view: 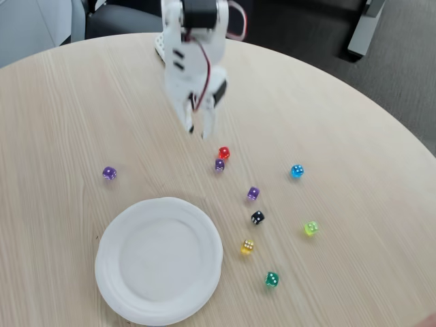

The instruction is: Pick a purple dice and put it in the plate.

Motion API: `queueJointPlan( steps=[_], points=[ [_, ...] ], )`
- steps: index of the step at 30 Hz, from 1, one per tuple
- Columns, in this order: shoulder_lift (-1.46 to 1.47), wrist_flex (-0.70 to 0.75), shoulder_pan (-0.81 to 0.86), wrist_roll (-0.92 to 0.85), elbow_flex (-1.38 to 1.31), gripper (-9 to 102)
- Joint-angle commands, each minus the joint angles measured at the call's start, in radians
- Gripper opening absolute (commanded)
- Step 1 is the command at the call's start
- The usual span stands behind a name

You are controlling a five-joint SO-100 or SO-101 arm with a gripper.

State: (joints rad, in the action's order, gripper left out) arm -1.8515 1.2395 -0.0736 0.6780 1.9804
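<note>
Three purple dice lie on the wooden table in the fixed view: one (pixel 109 173) at the left, one (pixel 219 165) touching a red die (pixel 223 152), and one (pixel 253 193) further right. The white plate (pixel 116 231) sits near the front, holding nothing. My white gripper (pixel 197 129) hangs above the table, just up and left of the red die, fingertips pointing down with a narrow gap and nothing visible between them.
Other dice are scattered to the right of the plate: blue (pixel 297 171), black (pixel 257 217), lime (pixel 310 228), yellow (pixel 248 246) and green (pixel 272 279). The round table's edge curves along the back and right.
</note>
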Motion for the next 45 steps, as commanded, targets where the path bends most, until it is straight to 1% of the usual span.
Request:
queueJointPlan(
  steps=[1, 4, 9, 19, 27, 31, 40, 45],
  points=[
    [0.103, 0.012, 0.008, 0.009, -0.138, 10],
    [0.195, 0.014, 0.009, 0.008, -0.201, 11],
    [0.302, 0.014, -0.006, 0.061, -0.207, 11],
    [0.388, 0.014, -0.011, 0.091, -0.209, 14],
    [0.396, 0.012, -0.017, 0.011, -0.210, 17],
    [0.382, 0.014, -0.063, 0.000, -0.210, 17],
    [0.380, 0.015, -0.209, 0.091, -0.209, 18],
    [0.380, 0.015, -0.267, 0.112, -0.209, 19]
  ],
)
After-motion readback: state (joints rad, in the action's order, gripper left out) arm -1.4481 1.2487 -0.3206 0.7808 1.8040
